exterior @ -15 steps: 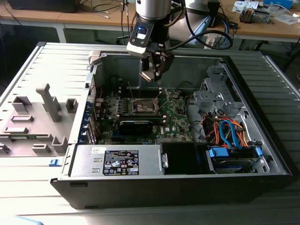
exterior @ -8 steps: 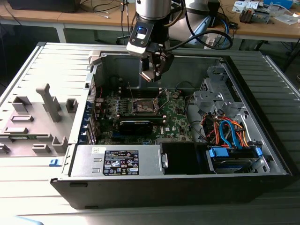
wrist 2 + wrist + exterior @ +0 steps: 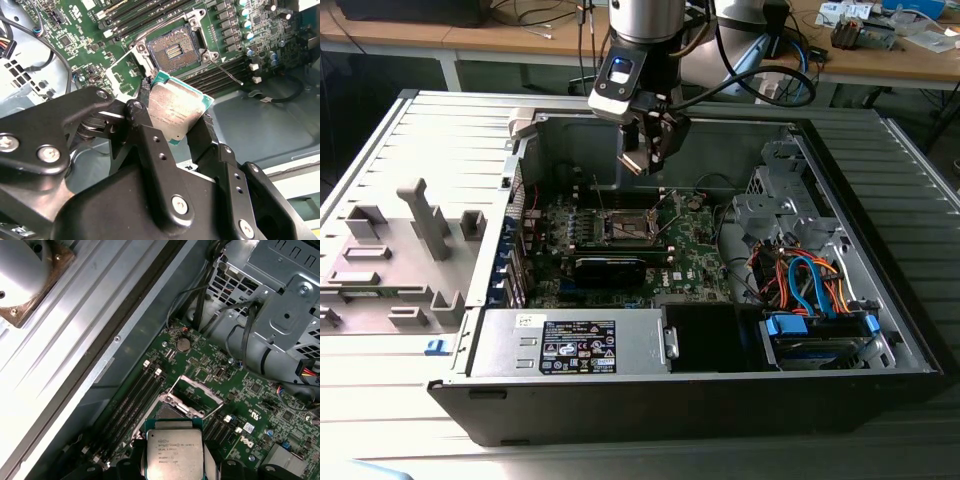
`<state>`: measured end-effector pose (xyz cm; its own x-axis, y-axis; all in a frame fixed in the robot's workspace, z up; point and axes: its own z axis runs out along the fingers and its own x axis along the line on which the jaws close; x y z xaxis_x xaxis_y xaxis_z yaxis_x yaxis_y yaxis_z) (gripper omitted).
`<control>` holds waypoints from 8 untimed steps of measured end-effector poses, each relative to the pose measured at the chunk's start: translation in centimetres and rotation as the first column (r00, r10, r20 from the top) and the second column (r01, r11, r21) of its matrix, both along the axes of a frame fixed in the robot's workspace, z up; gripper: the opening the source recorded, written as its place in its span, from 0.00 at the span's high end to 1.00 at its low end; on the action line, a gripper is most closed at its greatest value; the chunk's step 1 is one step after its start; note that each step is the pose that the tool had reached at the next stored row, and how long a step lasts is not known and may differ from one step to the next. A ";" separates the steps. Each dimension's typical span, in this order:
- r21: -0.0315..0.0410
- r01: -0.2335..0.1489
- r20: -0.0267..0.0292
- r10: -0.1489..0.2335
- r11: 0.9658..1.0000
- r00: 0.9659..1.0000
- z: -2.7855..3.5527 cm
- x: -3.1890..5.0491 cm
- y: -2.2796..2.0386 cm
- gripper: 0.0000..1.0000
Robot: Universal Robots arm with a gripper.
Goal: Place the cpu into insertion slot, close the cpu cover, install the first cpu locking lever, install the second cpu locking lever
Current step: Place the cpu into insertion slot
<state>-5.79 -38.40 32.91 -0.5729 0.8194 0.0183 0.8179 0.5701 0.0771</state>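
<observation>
My gripper (image 3: 646, 152) hangs above the green board inside the open computer case, shut on the cpu (image 3: 176, 109), a flat square chip with a pale silvery face held by two opposite edges between black fingers (image 3: 142, 125). In the first wrist view the cpu (image 3: 174, 452) sits above the insertion slot (image 3: 169, 412). The insertion slot (image 3: 173, 48) is bare, with a dark pinned centre, and the cpu is apart from it. The cpu cover (image 3: 121, 76) stands swung open beside the slot, and a thin locking lever (image 3: 227, 71) sticks out, released.
A black card (image 3: 610, 268) lies on the board just in front of the slot. The grey power supply (image 3: 570, 345) and a drive bay with blue and orange cables (image 3: 810, 285) line the case front and the exterior view's right. Case walls (image 3: 720, 140) surround the board.
</observation>
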 end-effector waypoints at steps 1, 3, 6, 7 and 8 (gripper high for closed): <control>0.000 0.002 0.000 -0.002 1.000 1.000 0.00 0.00 0.00 0.45; 0.000 0.007 0.000 -0.007 1.000 1.000 -0.01 0.00 0.00 0.45; 0.000 0.011 0.000 -0.011 1.000 1.000 -0.02 0.00 0.00 0.45; 0.000 0.013 0.000 -0.013 1.000 1.000 -0.02 0.00 0.00 0.45; 0.000 0.015 0.000 -0.015 1.000 1.000 -0.02 0.00 0.00 0.45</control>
